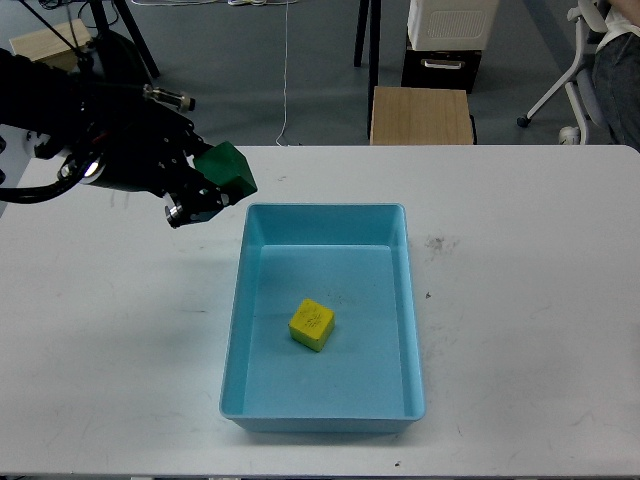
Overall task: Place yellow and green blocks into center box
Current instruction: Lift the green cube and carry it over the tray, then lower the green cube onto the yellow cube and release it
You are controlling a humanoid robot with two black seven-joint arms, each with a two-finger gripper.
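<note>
My left gripper (208, 186) is shut on a green block (229, 167) and holds it up in the air, just left of the far left corner of the blue box (325, 226). The box sits in the middle of the white table. A yellow block (312, 324) lies inside the box on its floor, a little left of center. My right gripper is out of view.
The white table (530, 300) spreads to both sides of the box. Behind the table stand a wooden stool (421, 115), a black stand leg (364, 32), a wooden crate (45, 40) and an office chair (590, 60).
</note>
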